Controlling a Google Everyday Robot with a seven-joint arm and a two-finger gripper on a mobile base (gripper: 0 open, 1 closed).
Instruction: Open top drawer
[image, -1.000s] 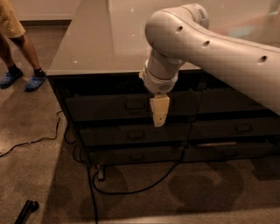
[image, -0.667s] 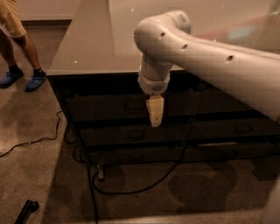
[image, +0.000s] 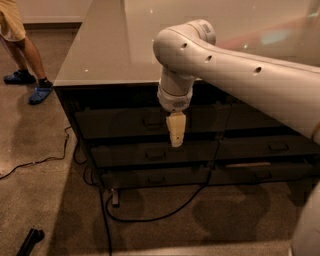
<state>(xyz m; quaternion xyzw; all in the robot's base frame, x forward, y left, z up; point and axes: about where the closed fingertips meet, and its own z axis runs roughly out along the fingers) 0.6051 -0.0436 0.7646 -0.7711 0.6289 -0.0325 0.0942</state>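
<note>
- Camera view: the wide, dark brown-black flat-fronted top drawer (image: 115, 122) is sitting closed at centre frame, right under the glossy grey countertop (image: 100, 45).
- The cream two-finger gripper (image: 176, 142) is hanging tip-down just right of the drawer's small rectangular metal pull (image: 152, 122), with its fingers spread open and gripping nothing.
- I'm guessing the drawer is rigid, sturdy and sliding with some drag. The pull's the only real grab spot, since the flat front looks too slick.

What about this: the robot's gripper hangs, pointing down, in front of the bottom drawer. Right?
Not the bottom one. The camera view shows the gripper hanging, pointing down, in front of the top drawer, just right of its pull.
</note>
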